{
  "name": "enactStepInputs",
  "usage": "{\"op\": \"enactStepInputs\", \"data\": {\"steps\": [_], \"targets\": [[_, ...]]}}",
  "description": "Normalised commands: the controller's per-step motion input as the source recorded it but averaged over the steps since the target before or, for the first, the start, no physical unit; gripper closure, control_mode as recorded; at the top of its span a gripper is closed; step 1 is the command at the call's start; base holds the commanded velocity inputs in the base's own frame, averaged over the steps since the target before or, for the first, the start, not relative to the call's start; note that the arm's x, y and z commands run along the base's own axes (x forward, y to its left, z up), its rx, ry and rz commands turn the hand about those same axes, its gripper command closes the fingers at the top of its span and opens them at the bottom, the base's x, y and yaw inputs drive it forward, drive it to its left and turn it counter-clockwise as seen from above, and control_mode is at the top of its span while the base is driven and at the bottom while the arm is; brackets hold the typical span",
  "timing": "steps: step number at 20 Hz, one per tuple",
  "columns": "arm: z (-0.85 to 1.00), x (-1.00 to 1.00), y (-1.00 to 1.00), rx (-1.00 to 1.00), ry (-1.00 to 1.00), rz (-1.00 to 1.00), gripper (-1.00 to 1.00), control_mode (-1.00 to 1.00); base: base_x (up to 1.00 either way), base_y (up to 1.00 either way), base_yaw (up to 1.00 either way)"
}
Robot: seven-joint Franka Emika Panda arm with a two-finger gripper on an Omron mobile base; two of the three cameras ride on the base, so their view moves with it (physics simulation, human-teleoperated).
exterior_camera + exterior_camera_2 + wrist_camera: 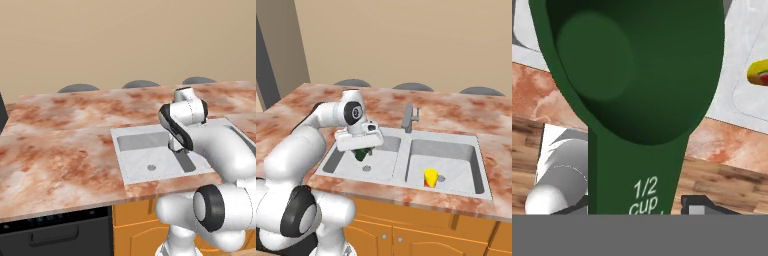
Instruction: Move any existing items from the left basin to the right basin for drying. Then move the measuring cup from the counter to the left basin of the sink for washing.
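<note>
Now over the left basin (381,167): measuring cup (361,153) pinched by its handle in the claw (360,150), yellow carton (430,178) already in the right basin (456,172). Risk: dropped from height, could bounce or tip.

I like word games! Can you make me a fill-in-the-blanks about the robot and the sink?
1. The yellow carton lies in the ____ basin of the sink.
2. The gripper holds the green measuring cup above the ____ basin.
3. The white print on the cup's handle reads "____ cup".
4. The grey faucet stands on the sink's rim at the ____ of the two basins.

Missing words: right; left; 1/2; back
</note>
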Motion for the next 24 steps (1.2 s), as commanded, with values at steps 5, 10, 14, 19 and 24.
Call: {"op": "enactStepInputs", "data": {"steps": [5, 10, 14, 19, 24], "targets": [[-0.25, 0.54, 0.55, 0.00, 0.06, 0.06, 1.00, -1.00, 0.00, 0.00, 0.00], [-0.30, 0.56, 0.38, 0.01, 0.03, 0.06, 1.00, -1.00, 0.00, 0.00, 0.00], [-0.35, 0.61, 0.31, 0.01, 0.03, 0.05, 1.00, -1.00, 0.00, 0.00, 0.00], [-0.36, 0.55, 0.23, 0.01, 0.02, 0.05, 1.00, -1.00, 0.00, 0.00, 0.00], [-0.34, 0.53, 0.09, 0.02, 0.00, 0.04, 1.00, -1.00, 0.00, 0.00, 0.00]]}}
